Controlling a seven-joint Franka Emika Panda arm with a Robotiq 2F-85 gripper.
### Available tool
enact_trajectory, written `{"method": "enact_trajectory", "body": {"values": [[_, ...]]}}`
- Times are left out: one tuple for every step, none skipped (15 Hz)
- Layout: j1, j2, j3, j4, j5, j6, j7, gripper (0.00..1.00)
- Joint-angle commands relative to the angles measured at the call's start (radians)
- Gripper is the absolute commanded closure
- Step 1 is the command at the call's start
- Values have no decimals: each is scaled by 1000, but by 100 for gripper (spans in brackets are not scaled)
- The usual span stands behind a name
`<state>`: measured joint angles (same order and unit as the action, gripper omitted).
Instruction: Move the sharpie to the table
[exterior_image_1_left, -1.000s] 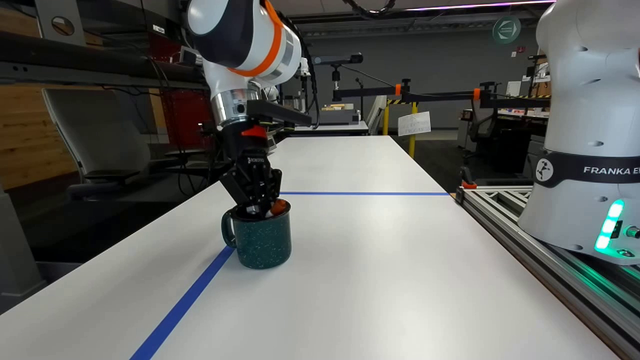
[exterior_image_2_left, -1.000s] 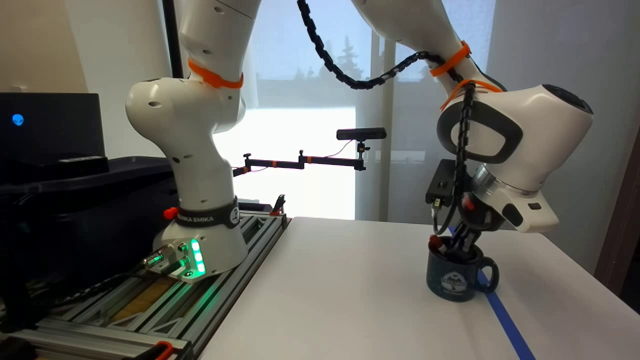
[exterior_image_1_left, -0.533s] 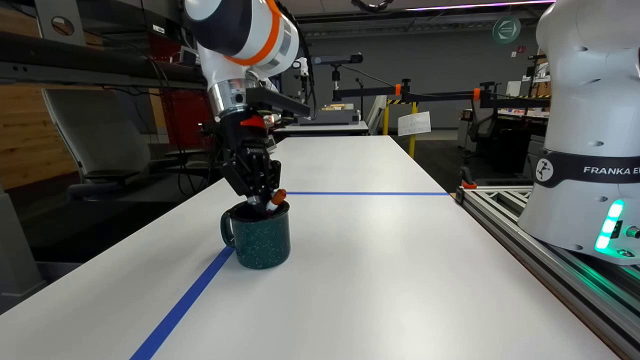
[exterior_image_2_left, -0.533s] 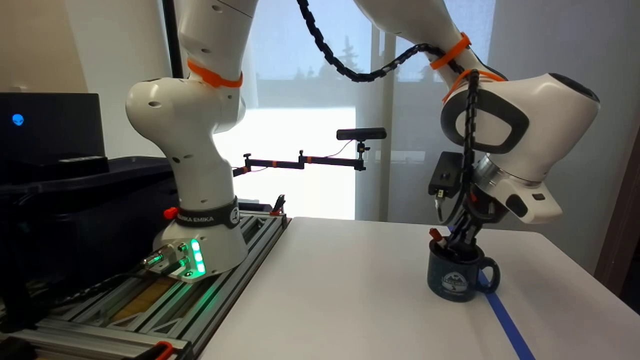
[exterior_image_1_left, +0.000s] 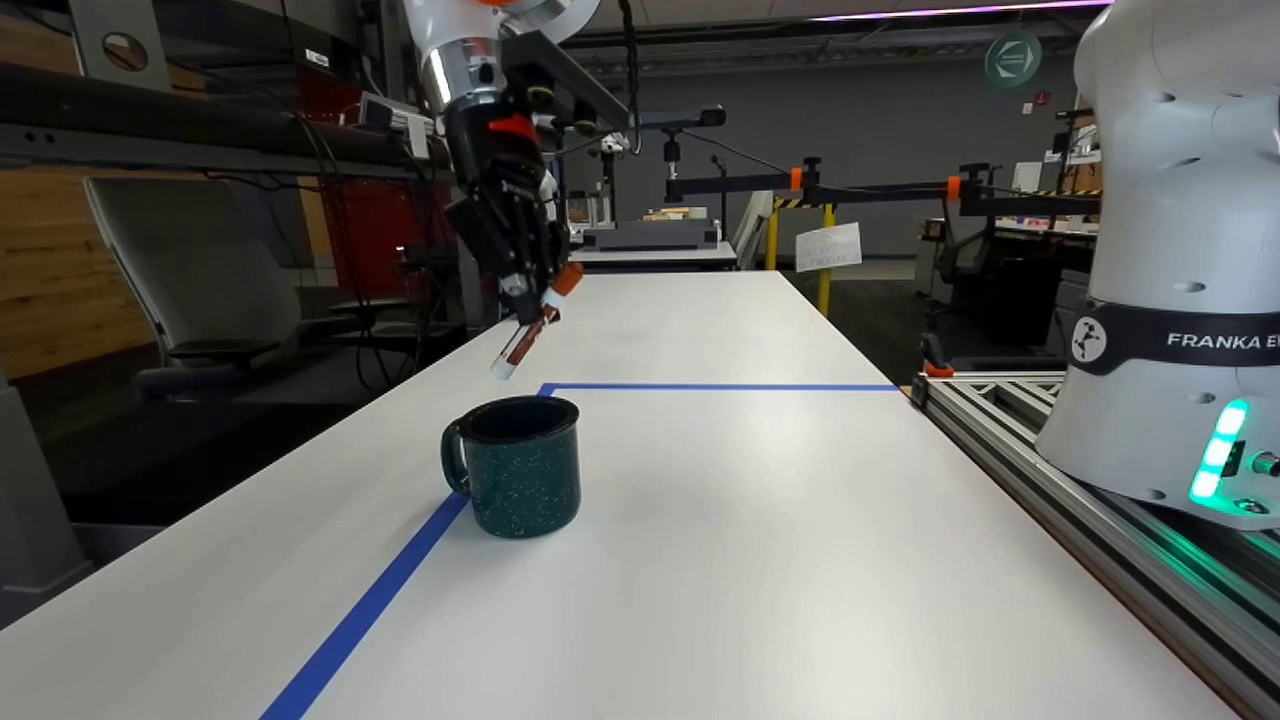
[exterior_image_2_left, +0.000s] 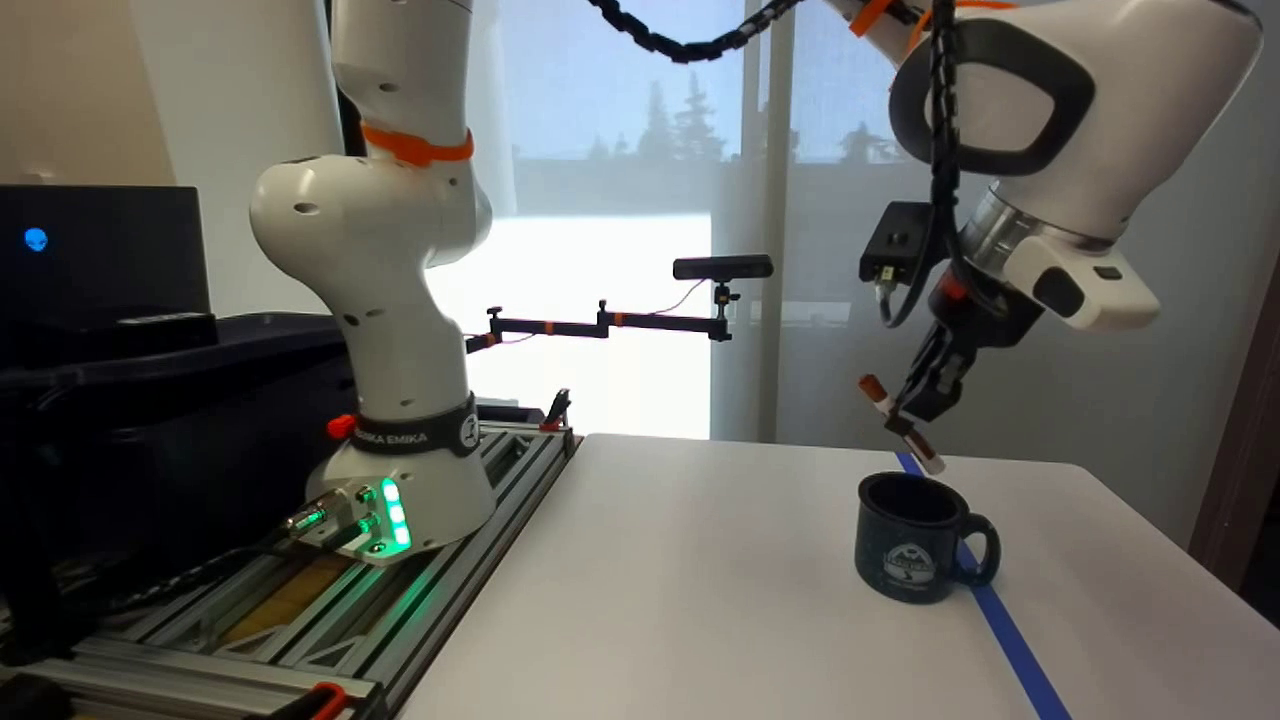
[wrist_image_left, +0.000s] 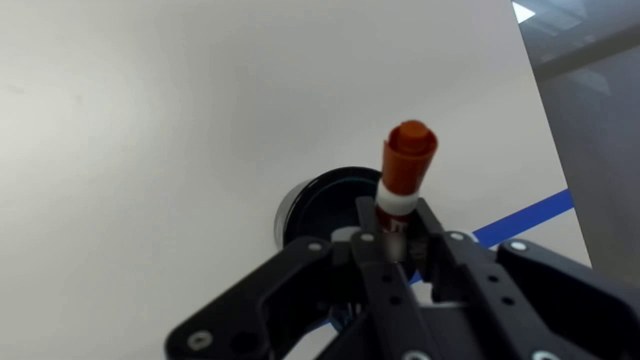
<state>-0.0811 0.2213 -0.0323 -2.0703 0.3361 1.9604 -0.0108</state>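
The sharpie is reddish-brown with an orange end and white bands. It is tilted in the air above the dark teal mug, clear of its rim. My gripper is shut on its middle, with the orange end up. In an exterior view the sharpie hangs from my gripper above the mug. In the wrist view the sharpie stands between the fingertips, its lower part hidden. The mug shows behind the fingers. The white table lies below.
Blue tape runs along the table and passes under the mug; another strip crosses it. The robot base stands on a metal-railed bench beside the table. The table's edge shows in the wrist view.
My gripper has risen out of the mug, and the sharpie has come up with it from inside the mug. The mug stands almost where it was.
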Motion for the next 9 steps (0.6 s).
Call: {"method": "enact_trajectory", "body": {"values": [[-49, -93, -42, -72, 23, 49, -97, 95], [-60, -96, -55, -91, 29, 94, -124, 95], [-72, -91, -67, -117, 38, 158, -158, 95], [-85, -80, -77, -144, 52, 216, -197, 95], [-95, -67, -84, -169, 55, 267, -223, 95], [-104, -47, -89, -199, 60, 323, -253, 95], [-114, -31, -89, -228, 71, 379, -289, 95], [-125, -10, -86, -255, 81, 429, -326, 95], [-135, 12, -78, -279, 98, 481, -367, 95]]}}
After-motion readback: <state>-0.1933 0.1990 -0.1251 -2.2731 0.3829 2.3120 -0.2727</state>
